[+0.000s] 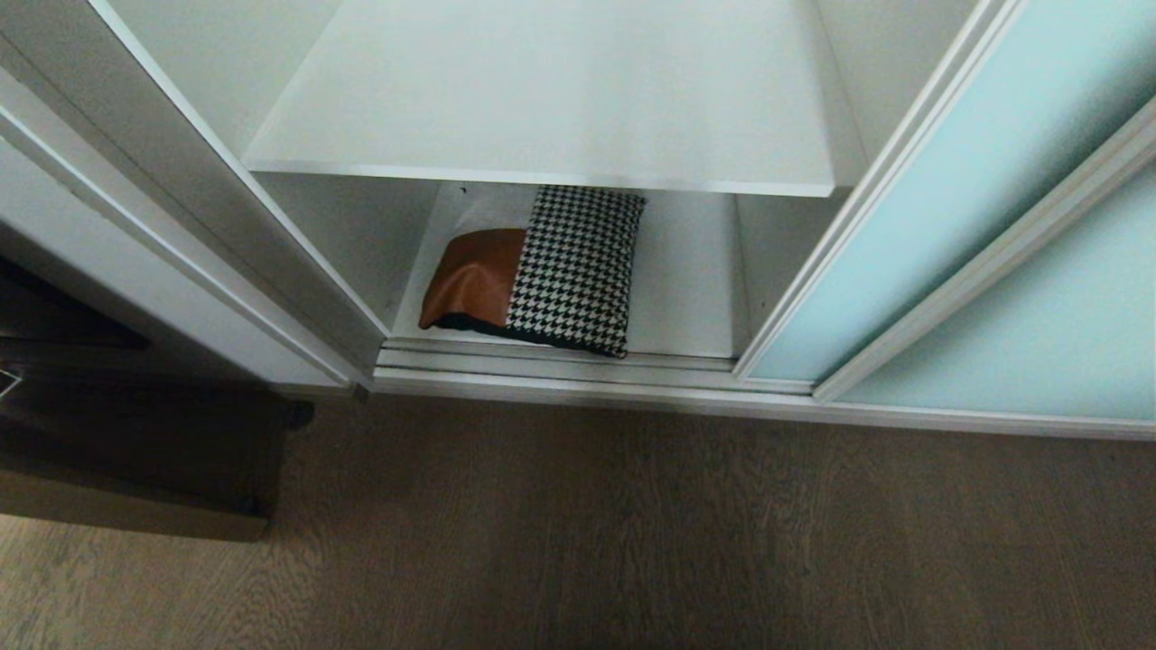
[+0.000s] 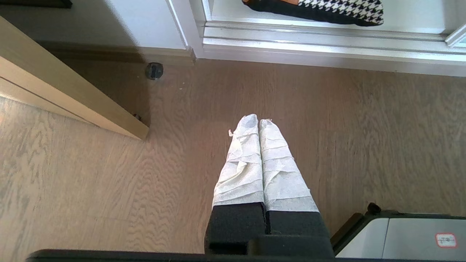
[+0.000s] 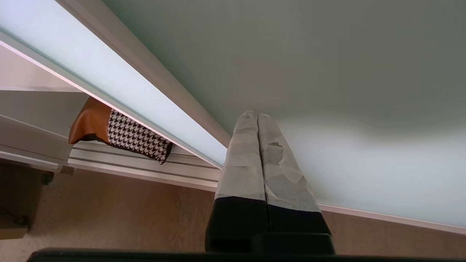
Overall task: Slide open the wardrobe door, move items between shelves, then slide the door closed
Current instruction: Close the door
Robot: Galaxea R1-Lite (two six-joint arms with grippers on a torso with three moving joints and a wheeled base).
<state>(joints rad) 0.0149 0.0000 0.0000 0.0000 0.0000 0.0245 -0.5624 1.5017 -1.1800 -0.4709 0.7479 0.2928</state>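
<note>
patchwork cushion (image 1: 542, 271) lying flat on bottom shelf (image 1: 686, 289), long axis perhaps running front-to-back | right gripper (image 3: 257, 115) pinched closed, empty, facing sliding wardrobe door (image 3: 364, 91) | left gripper (image 2: 258, 120) pinched closed, empty, hanging over floor (image 2: 91, 182)

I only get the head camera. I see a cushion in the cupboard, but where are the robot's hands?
Observer: Neither shows in your view. The left gripper hangs over the wood floor, in front of the wardrobe's bottom track, fingers pressed together, holding nothing.
Operator: And the other hand?
Observer: The right gripper is up against the sliding wardrobe door, its closed tips by the frosted glass. I cannot tell whether they touch it.
Operator: Is anything on the floor near the left hand?
Observer: Yes, a small round dark doorstop sits by the wall, close to the corner of a light wood door.
Operator: Can the hands see the cushion too?
Observer: Both do. The cushion lies just behind the track, its black underside showing along the edge.
</note>
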